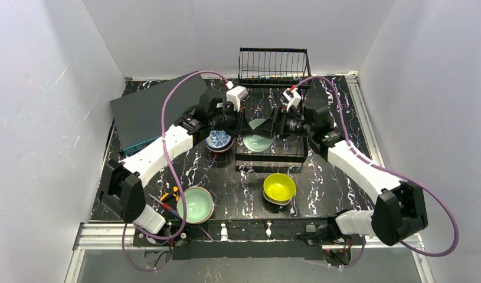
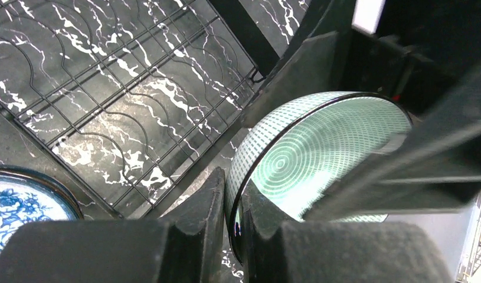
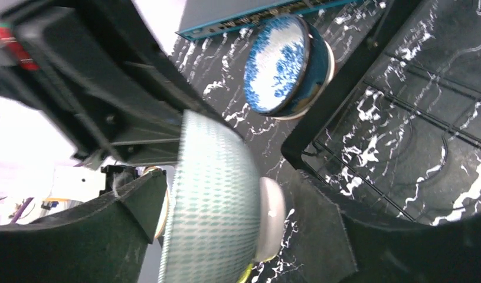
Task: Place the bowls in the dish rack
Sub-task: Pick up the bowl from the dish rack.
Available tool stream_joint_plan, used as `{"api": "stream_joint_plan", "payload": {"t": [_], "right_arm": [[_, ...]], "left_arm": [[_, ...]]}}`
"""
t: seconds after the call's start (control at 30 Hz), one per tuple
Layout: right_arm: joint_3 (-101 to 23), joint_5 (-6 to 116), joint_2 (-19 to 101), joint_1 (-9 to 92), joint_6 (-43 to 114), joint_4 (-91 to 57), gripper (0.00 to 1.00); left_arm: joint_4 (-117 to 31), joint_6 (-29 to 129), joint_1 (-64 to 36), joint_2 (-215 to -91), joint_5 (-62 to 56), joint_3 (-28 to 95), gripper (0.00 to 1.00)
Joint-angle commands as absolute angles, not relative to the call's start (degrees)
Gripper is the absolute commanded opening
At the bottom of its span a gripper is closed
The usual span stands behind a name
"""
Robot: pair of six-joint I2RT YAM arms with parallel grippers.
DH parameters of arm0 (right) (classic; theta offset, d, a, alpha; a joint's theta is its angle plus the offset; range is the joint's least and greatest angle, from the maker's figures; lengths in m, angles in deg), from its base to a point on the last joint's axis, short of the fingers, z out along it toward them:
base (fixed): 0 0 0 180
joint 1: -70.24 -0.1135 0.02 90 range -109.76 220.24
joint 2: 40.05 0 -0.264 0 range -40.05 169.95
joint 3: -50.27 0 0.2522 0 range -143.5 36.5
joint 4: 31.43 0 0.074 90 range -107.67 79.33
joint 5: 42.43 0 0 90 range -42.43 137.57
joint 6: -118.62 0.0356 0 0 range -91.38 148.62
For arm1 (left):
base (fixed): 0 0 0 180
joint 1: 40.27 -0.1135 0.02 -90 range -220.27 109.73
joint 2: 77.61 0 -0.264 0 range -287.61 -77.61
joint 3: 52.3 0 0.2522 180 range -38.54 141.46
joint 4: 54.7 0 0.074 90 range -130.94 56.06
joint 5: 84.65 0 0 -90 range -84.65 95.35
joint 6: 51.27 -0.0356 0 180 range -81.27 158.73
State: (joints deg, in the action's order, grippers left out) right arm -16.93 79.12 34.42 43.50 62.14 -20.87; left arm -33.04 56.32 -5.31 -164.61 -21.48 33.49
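Observation:
A mint-green patterned bowl (image 1: 258,137) is held on edge above the black dish rack's flat frame (image 1: 272,157). My left gripper (image 1: 242,125) is shut on its rim; in the left wrist view the fingers (image 2: 232,197) pinch the bowl's (image 2: 320,153) thin edge. My right gripper (image 1: 274,126) is open and straddles the same bowl (image 3: 214,194) from rim to foot, with a small gap at the foot. A blue-and-white bowl (image 1: 219,140) sits left of the frame. A plain mint bowl (image 1: 195,204) and a yellow bowl (image 1: 279,187) sit near the front.
The rack's upright wire basket (image 1: 273,66) stands at the back, behind the frame. A dark grey flat box (image 1: 156,109) lies at the back left. Purple cables loop over both arms. White walls close in the table.

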Motion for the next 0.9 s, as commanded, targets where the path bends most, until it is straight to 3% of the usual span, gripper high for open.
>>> {"api": "stream_joint_plan", "payload": {"t": [0.0, 0.1, 0.2, 0.57, 0.73, 0.87], "right_arm": [[-14.7, 82.7, 29.8, 44.1, 66.3, -28.9, 0.91], [-11.3, 84.1, 28.2, 44.3, 70.6, -33.0, 0.98], [-8.8, 85.1, 27.1, 44.3, 73.8, -36.0, 0.99], [-5.8, 85.8, 28.3, 44.5, 77.8, -37.8, 0.99], [-2.2, 88.8, 28.6, 44.5, 84.5, -49.0, 0.98], [-1.0, 90.9, 29.4, 44.5, 89.2, -58.2, 0.91]], "left_arm": [[-33.5, 56.2, -6.2, -162.7, -23.0, 33.2, 0.0], [-35.0, 57.1, -7.0, -161.8, -23.7, 32.3, 0.0], [-35.5, 57.3, -7.5, -161.5, -24.3, 32.1, 0.0], [-40.6, 57.6, -7.8, -157.9, -26.5, 28.7, 0.0], [-41.9, 57.9, -7.9, -157.8, -27.6, 28.4, 0.0], [-42.3, 58.2, -7.9, -158.1, -28.3, 28.7, 0.0]]}}
